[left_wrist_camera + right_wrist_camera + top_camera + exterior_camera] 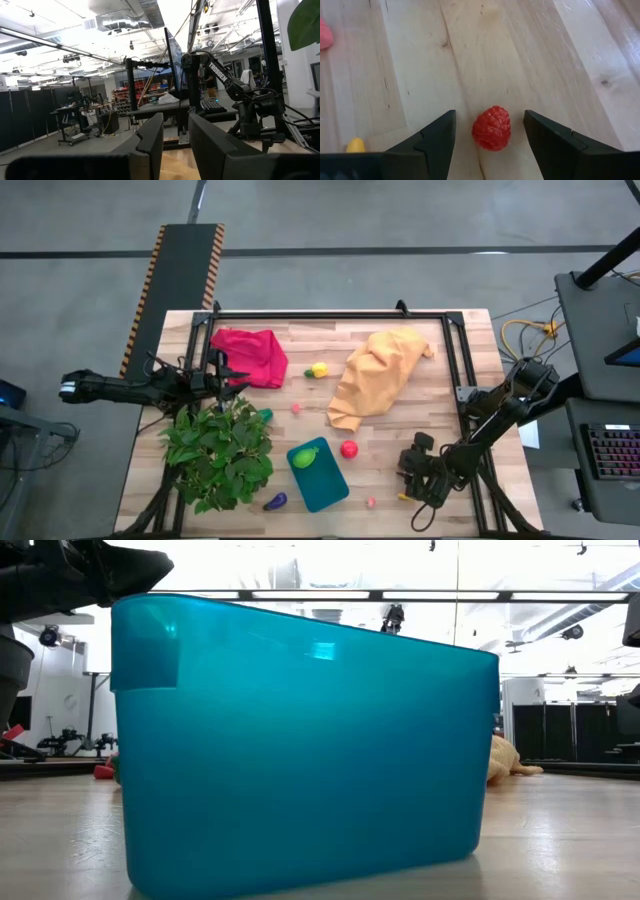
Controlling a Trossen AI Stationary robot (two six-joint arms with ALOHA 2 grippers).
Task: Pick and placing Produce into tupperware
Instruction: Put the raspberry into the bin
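The teal tupperware (325,483) (300,740) stands at the table's near middle with a green piece of produce (305,457) in it. A red toy raspberry (491,128) lies on the wood between the fingers of my right gripper (490,118), which is open and touches nothing. That gripper (410,470) points steeply down at the near right and hides the raspberry in the high view. My left gripper (176,145) (236,387) waits at the left edge, its fingers a little apart with nothing between them.
Loose on the table are a red ball (349,448), a purple piece (275,501), a pink piece (371,502) and a yellow-green piece (318,369). There are also a leafy plant (220,452), a red cloth (250,355) and a yellow-orange cloth (378,378).
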